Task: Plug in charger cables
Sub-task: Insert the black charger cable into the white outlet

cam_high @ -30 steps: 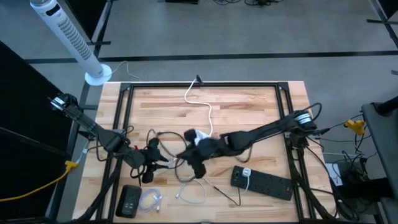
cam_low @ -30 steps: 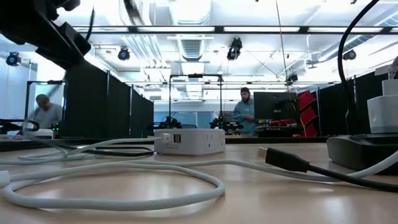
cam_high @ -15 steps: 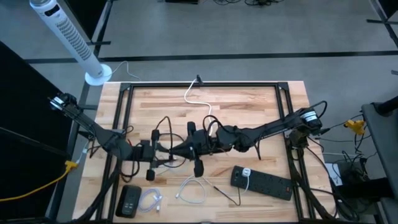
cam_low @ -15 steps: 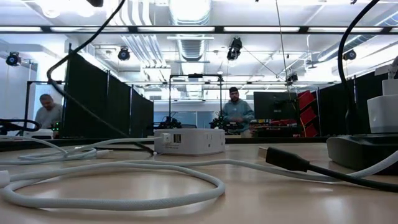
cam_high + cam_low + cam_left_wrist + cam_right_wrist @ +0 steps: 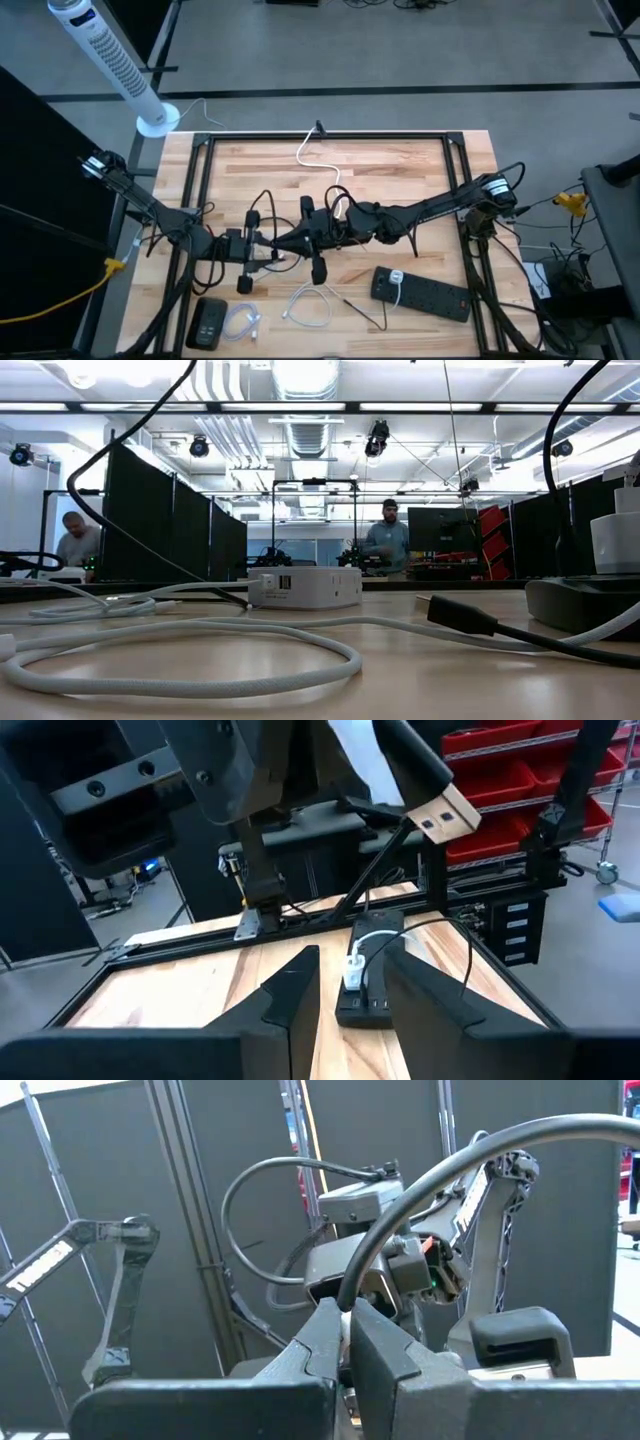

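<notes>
My right gripper [image 5: 292,243] [image 5: 345,1315] is up over the table's middle and shut on a thin black charger cable [image 5: 420,1190]. My left gripper [image 5: 262,247] [image 5: 350,965] faces it close by, open and empty. A flat plug on a black sleeve [image 5: 445,815] shows in the air before the left gripper. The black cable's loop [image 5: 100,490] hangs in the air and comes down by the white socket cube [image 5: 305,587], which stands on the table. White cables [image 5: 310,305] [image 5: 243,322] lie coiled near the front edge. My right gripper pinches the black cable [image 5: 347,1298] between its two fingers. The fingers are about level and point toward the table's left. The cable arches up out of them, clear of the table there. Which part of its length they are on does not show.
A long black power strip [image 5: 420,292] with a white plug in it lies at the front right. The cube's thick white cord [image 5: 320,165] runs to the far edge. A black box [image 5: 208,322] lies at the front left. Another black plug [image 5: 460,617] lies near the front. People stand in the room behind.
Both grippers have risen from the table and now face each other over its middle. The right gripper has carried the black cable up with it, so a loop of the cable now hangs in the air above the table. In the last half second little has moved.
</notes>
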You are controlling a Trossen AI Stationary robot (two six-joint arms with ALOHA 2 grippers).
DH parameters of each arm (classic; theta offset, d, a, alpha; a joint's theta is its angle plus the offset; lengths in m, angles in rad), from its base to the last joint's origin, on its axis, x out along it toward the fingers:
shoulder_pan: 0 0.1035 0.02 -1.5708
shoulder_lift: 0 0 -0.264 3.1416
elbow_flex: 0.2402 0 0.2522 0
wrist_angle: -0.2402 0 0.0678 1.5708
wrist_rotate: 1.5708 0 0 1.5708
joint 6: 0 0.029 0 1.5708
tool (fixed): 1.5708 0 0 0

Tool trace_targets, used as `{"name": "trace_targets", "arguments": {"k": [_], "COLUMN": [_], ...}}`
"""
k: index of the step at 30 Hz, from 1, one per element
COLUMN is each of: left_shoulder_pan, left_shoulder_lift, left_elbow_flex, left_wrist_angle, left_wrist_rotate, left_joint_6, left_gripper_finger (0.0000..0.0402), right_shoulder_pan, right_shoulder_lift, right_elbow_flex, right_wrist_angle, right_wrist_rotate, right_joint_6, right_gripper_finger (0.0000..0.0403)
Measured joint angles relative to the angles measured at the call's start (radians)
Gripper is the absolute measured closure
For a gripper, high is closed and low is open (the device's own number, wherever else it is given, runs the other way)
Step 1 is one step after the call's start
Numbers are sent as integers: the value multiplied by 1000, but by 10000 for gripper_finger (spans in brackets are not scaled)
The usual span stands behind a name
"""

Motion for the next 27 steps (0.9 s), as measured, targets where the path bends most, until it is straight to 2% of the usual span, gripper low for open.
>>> {"name": "trace_targets", "arguments": {"k": [6, 12, 25, 27], "left_shoulder_pan": [-16, -60, -134, -140], "left_shoulder_lift": [-6, -6, -7, -7], "left_elbow_flex": [9, 34, 40, 40], "left_wrist_angle": [6, 13, 32, 20], "left_wrist_rotate": [3, 82, 83, 54], "left_joint_6": [3, 65, 127, 124], "left_gripper_finger": [299, 299, 299, 299], "right_shoulder_pan": [0, -2, -7, -6], "right_shoulder_lift": [0, 0, 0, 0], "right_elbow_flex": [0, 0, 0, -1], "right_wrist_angle": [-15, -43, -48, -47], "right_wrist_rotate": [3, 49, 53, 52], "right_joint_6": [-10, -39, -54, -54], "right_gripper_finger": [403, 403, 403, 403]}}
